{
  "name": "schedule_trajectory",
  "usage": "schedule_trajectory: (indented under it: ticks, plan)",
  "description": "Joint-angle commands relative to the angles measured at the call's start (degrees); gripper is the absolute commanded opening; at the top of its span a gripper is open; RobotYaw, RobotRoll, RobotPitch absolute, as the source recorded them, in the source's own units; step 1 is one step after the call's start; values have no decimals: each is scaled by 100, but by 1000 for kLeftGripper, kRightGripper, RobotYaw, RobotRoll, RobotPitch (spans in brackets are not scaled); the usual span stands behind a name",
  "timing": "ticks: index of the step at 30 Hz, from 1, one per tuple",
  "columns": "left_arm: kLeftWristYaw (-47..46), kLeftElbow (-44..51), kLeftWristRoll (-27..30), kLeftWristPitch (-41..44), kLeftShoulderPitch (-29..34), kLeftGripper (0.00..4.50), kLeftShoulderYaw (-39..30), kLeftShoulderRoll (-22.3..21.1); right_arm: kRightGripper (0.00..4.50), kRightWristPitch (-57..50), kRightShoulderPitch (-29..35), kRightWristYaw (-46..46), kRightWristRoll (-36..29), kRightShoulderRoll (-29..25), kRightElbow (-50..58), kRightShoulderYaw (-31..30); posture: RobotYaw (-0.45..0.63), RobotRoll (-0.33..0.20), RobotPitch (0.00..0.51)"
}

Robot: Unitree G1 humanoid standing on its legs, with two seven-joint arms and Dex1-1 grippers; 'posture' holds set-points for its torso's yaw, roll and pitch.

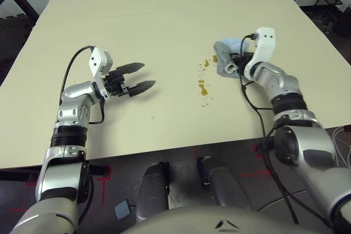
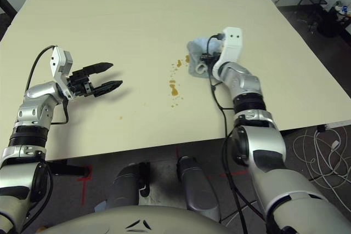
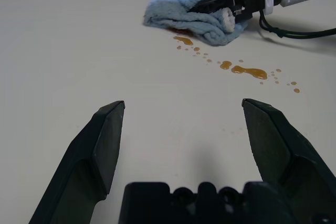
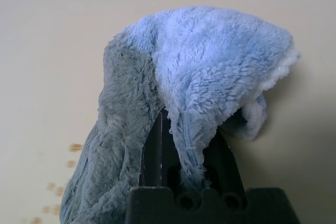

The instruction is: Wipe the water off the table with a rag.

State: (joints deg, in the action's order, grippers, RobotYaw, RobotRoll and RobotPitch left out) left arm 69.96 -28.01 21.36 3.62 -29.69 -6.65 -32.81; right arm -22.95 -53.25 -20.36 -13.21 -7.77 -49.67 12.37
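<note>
On right half of bench (image 1: 164,15), right claw (image 1: 237,61) clamps bunched rag (image 1: 225,53), pressing it down at far end of water (image 1: 202,85) trail. Most drops unwiped: amber string runs from rag edge toward robot; wiping judged barely begun. Left claw (image 1: 135,79) wide apart, holding nothing, hovering well apart from spill. Left wrist view shows rag edge touching nearest drops. Right wrist view shows cloth draped over claw fingers, a few drops beside it.
</note>
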Motion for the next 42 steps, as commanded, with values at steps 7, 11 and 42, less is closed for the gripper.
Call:
schedule_trajectory:
  ticks: [7,11,42]
  plan:
    - [0,162,-32,31,194,4500,35,-66,11,-59,-166,-94,95,790,-327,-349,-102,0,160]
    - [-21,193,-31,38,218,4500,37,-53,10,12,-216,-52,111,888,-393,-387,-100,0,160]
    - [8,29,-56,-2,38,4500,171,64,6,187,-780,-91,-266,-1670,-946,527,-141,0,169]
